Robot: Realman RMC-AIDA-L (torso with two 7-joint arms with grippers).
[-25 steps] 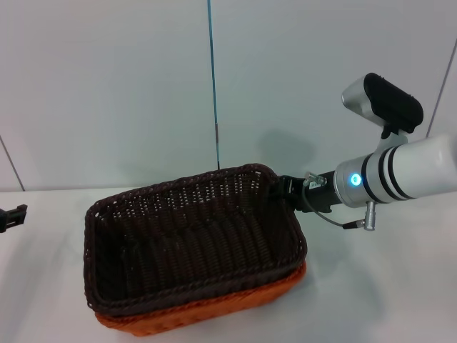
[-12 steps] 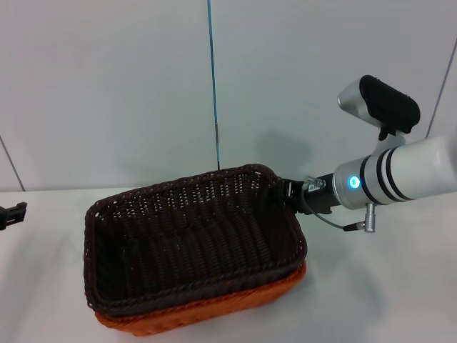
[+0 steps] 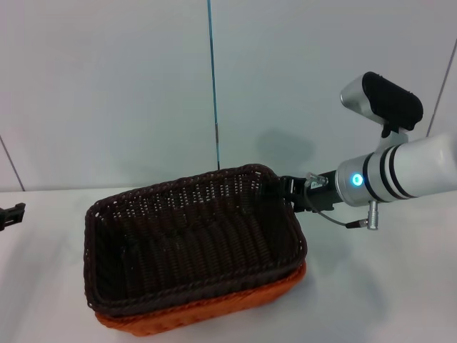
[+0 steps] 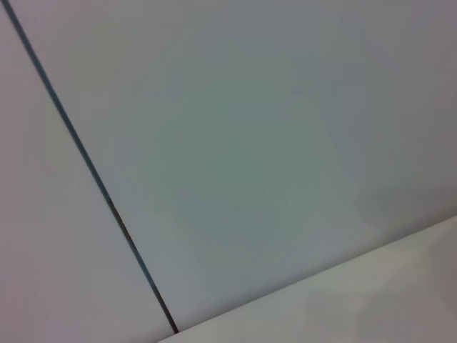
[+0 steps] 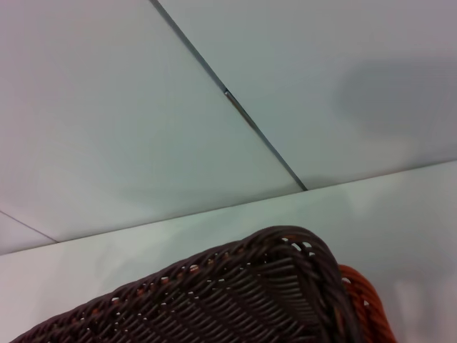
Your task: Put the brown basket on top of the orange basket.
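Brown basket [image 3: 193, 239] sits nested in/on the orange basket [image 3: 235, 304], upright, open side up. Only a strip of orange shows under the brown rim, along the near edge and the right corner. Stack sits on the white tabletop [image 3: 385, 286], near the front edge of the head view, roughly centre-left.

Right wrist view: a brown braided rim corner [image 5: 285, 250] in the foreground, with a sliver of the orange basket [image 5: 364, 300] just beside and below it. The white tabletop [image 5: 214, 229] and grey wall [image 5: 107, 107] lie behind.

Right end effector [image 3: 289, 191] is at the far right corner of the brown basket, at rim height. Arm comes in from the right, with a lit blue ring on the wrist and a camera mounted above it. Fingers are dark against dark wicker, so I cannot tell whether it is gripping the rim, or how wide it stands.

Left end effector [image 3: 11, 214] is only a dark tip at the left frame edge, low over the tabletop and well apart from the baskets. Its opening cannot be made out. Left wrist view shows only wall and a strip of tabletop [image 4: 371, 300].

Background: grey panelled wall with a thin vertical seam [image 3: 213, 86] behind the baskets.
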